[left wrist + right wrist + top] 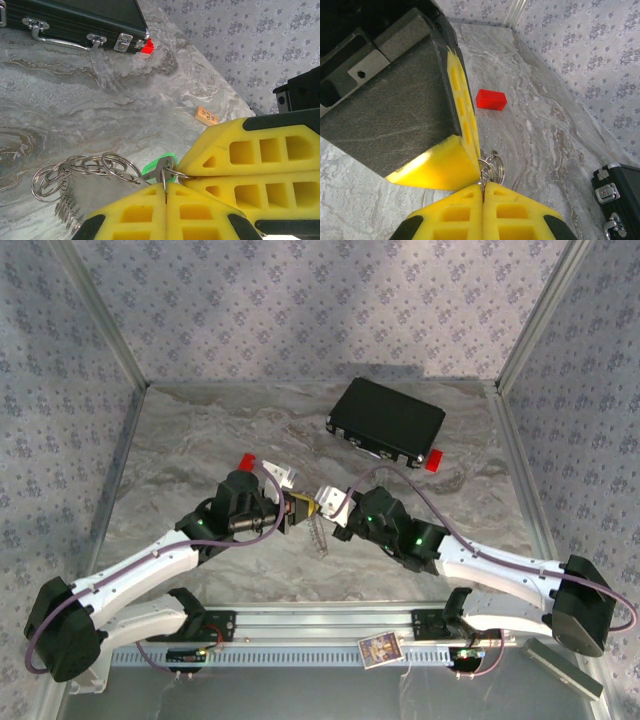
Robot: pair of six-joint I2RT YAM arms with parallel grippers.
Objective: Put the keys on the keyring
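The keyring (75, 169) (320, 535) is a chain of linked silvery rings; it hangs between the two grippers. My left gripper (166, 189) is shut on one thin ring at its fingertips. My right gripper (483, 187) is shut on a ring too, with the bunch of rings (493, 167) just past its tips. The green key (159, 165) hangs at that meeting point, a ring passing through the hole in its head. In the top view the left gripper (298, 508) and right gripper (322, 508) touch tip to tip. The red-and-white key is out of view.
A black case (385, 423) lies at the back right with a red block (432, 461) at its corner. A second red block (245, 461) sits behind the left arm. A small tan tag (206, 115) lies on the marbled table (200, 420).
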